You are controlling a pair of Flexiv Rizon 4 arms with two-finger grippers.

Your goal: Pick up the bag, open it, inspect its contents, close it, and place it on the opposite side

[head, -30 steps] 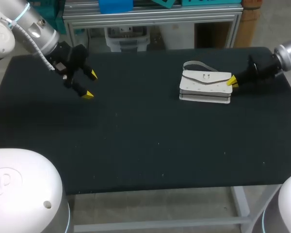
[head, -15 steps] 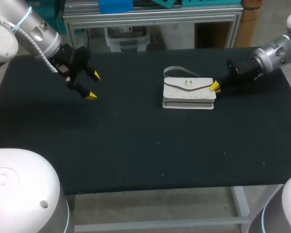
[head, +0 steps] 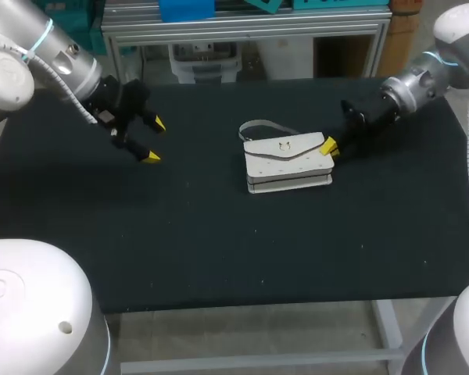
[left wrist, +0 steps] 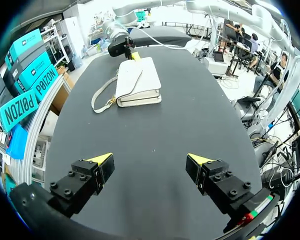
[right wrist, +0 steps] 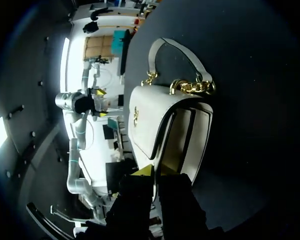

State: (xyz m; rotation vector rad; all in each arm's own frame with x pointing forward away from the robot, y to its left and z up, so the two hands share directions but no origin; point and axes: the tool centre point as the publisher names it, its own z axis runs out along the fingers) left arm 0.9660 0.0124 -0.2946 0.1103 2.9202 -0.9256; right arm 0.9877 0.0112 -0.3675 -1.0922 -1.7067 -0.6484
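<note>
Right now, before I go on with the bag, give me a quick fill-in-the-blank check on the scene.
The white handbag lies on the black table with its flap ____.
The left gripper hangs clear of the handbag, fingers ____.
The other gripper, at the handbag's end, belongs to my ____ arm.
Missing words: closed; open; right.

You have bare surface (head: 219,234) along the whole near side, and between your left gripper (head: 153,141) and the bag (head: 288,162). The bag lies near the middle, its strap (head: 258,126) looped on the far side. Your right gripper (head: 329,147) blocks the bag's right end; its left end stands open.
</note>
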